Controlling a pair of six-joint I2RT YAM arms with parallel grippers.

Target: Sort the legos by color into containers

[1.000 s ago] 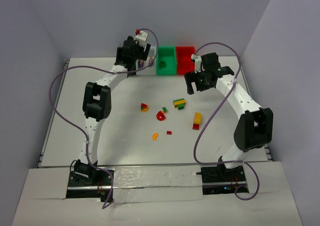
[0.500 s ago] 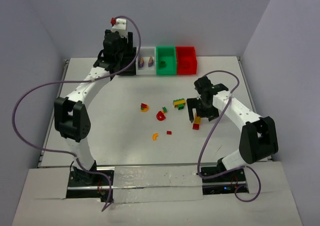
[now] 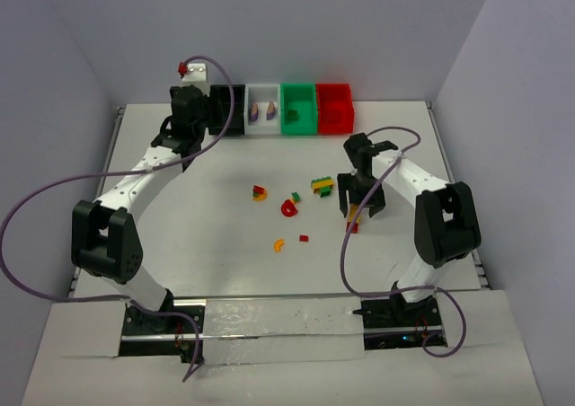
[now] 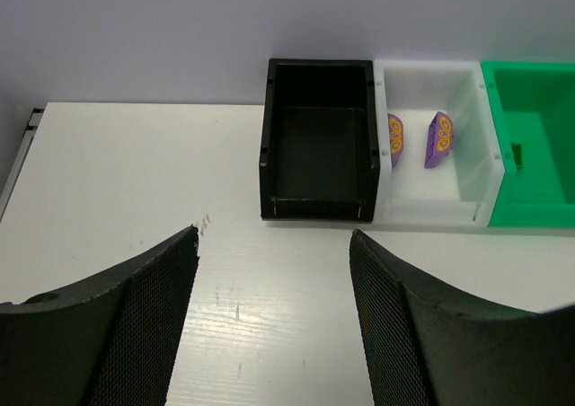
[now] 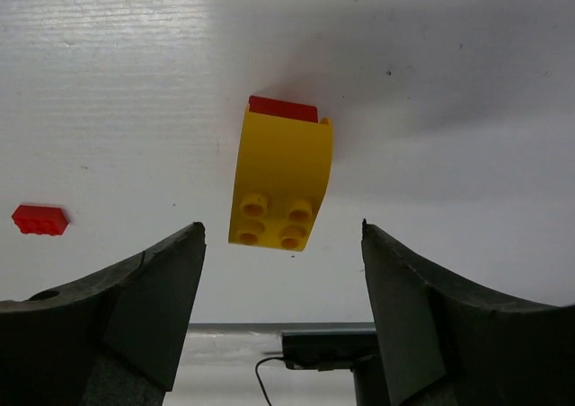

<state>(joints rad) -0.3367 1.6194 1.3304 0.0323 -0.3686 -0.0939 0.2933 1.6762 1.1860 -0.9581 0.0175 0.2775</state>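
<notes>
Four bins stand in a row at the back: black (image 3: 226, 129), white (image 3: 264, 126), green (image 3: 297, 129), red (image 3: 333, 127). The white bin (image 4: 422, 210) holds two purple-and-orange pieces (image 4: 395, 139). The green bin (image 4: 530, 210) holds a small green piece (image 4: 517, 152). My left gripper (image 3: 199, 123) is open and empty (image 4: 274, 235), over bare table in front of the black bin (image 4: 269, 145). My right gripper (image 3: 359, 210) is open (image 5: 281, 228) above a yellow brick (image 5: 280, 181) stacked on a red brick (image 5: 283, 108), with a finger on each side, not touching.
Loose legos lie mid-table: a green-yellow stack (image 3: 322, 186), a red curved piece (image 3: 288, 208), a red-yellow piece (image 3: 259, 192), an orange curved piece (image 3: 279, 244) and a small red brick (image 3: 304, 238), which also shows in the right wrist view (image 5: 39, 219). Walls close the back and both sides.
My left arm swung left from over the white bin to in front of the black bin. My right arm came from the red bin down over the yellow-and-red stack.
</notes>
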